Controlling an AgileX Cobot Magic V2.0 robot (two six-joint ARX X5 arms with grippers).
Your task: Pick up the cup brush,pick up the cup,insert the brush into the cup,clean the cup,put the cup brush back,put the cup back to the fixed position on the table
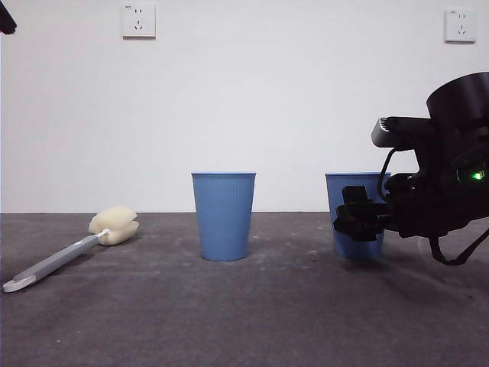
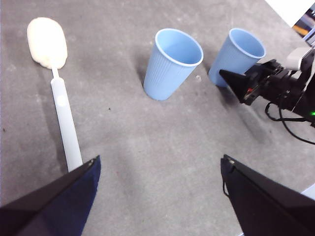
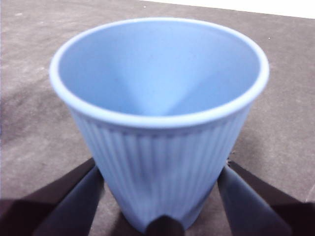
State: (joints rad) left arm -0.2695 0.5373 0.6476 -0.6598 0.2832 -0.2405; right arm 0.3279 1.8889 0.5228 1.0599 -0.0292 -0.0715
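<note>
The cup brush (image 1: 69, 248) lies on the table (image 1: 244, 321) at the left, its cream sponge head (image 2: 47, 43) away from my left gripper. My left gripper (image 2: 160, 160) hangs open and empty above the table, its jaw near the grey handle (image 2: 66, 125). Two blue cups stand side by side. My right gripper (image 1: 355, 218) comes in from the right and its jaws press both sides of the right cup (image 3: 162, 128), low on its ribbed wall. That cup (image 1: 359, 191) stays upright at table level.
The second blue cup (image 1: 223, 215) stands in the middle, between the brush and the held cup; it also shows in the left wrist view (image 2: 172, 64). A white wall with two sockets (image 1: 138, 21) stands behind the table.
</note>
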